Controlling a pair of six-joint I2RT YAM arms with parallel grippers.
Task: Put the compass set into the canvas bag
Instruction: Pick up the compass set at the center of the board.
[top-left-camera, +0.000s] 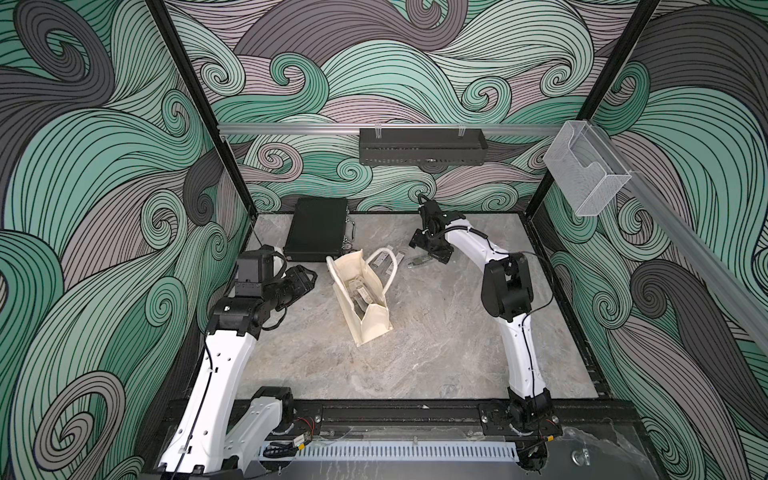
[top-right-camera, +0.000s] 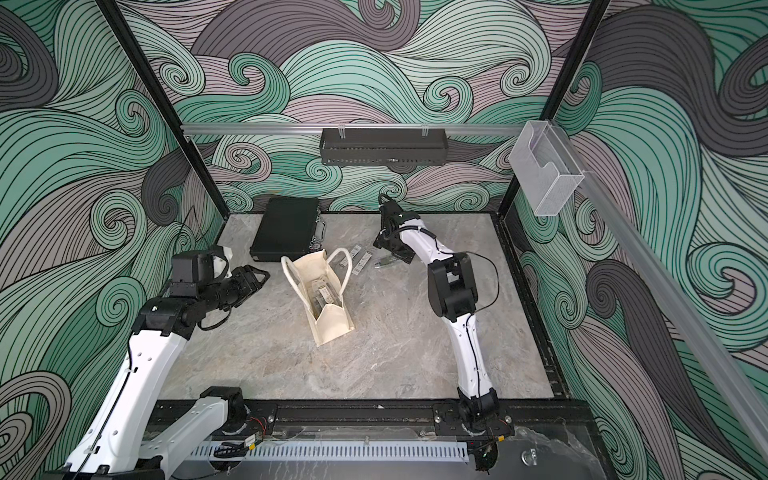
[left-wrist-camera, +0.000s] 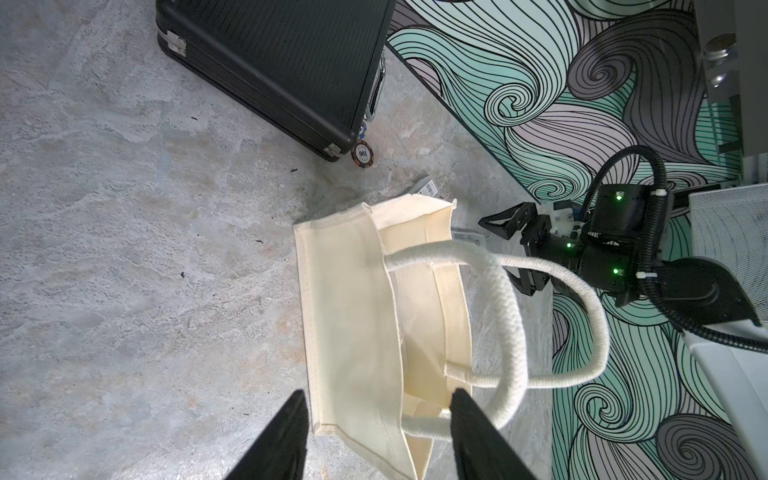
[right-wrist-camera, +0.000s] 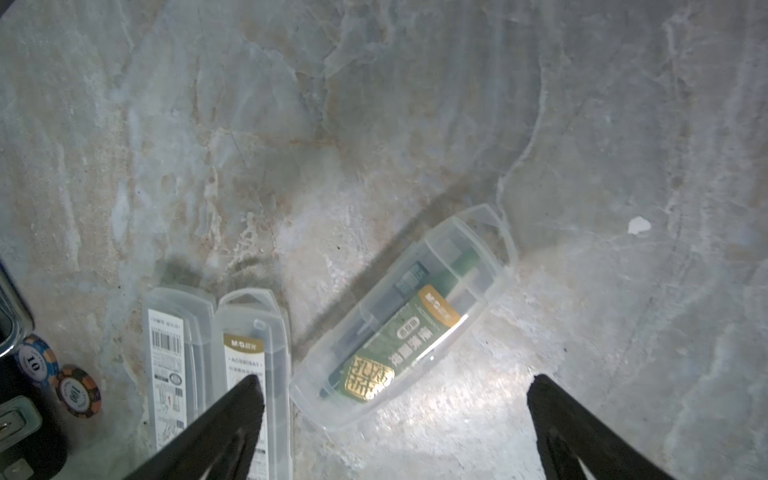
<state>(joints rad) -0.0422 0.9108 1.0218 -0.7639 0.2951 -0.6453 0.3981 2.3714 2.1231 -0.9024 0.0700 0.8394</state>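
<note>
right gripper (right-wrist-camera: 397, 380) hangs above the compass set (right-wrist-camera: 401, 328), jaws spread wide and empty. the set, a clear hinged plastic case with a green label, lies flat and askew on the table (top-left-camera: 415, 353), well apart from the canvas bag (top-left-camera: 376, 328), which stands open-mouthed at mid-table with clear cases (top-left-camera: 359, 293) already inside. judged light, rigid and slick: the smooth shell may skid or twist under the fingers, so a hold across the narrow width near mid-length, with the jaws turned square to the long sides, looks safest. two slim clear cases (right-wrist-camera: 216, 353) lie just beside one end, leaving little room for the finger there; the opposite side is bare stone. left gripper (left-wrist-camera: 380, 395) waits near the bag, jaws partly apart, pinching nothing. the cloth is soft and the looped handles (left-wrist-camera: 511, 316) stand up on either side of the mouth, a likely snag. black hard case (top-left-camera: 318, 228) and poker chips (right-wrist-camera: 77, 390) sit behind.
</note>
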